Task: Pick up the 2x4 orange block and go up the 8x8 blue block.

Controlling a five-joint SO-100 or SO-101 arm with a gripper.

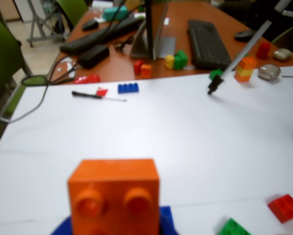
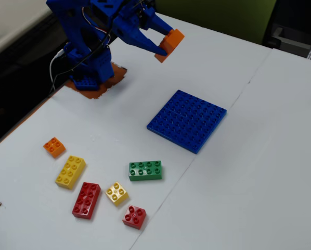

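We are holding the 2x4 orange block (image 2: 171,42) clamped in the gripper (image 2: 164,49), high above the table, well apart from the 8x8 blue block (image 2: 187,120) — light, rigid, slick plastic, gripped across its flat sides.

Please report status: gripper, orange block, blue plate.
Gripper shut on orange block, held in air. Blue plate bare, to the side below. Nothing in the way.

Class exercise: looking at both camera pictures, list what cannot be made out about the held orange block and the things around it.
- 2x4 orange block: wrist view, lower studs cut off by the bottom edge, blurred.
- 8x8 blue block: wrist view, mostly hidden behind the orange block.
- End effector: fixed view, its fingers partly covered by the block.
- Green brick: wrist view, cropped at the bottom edge.
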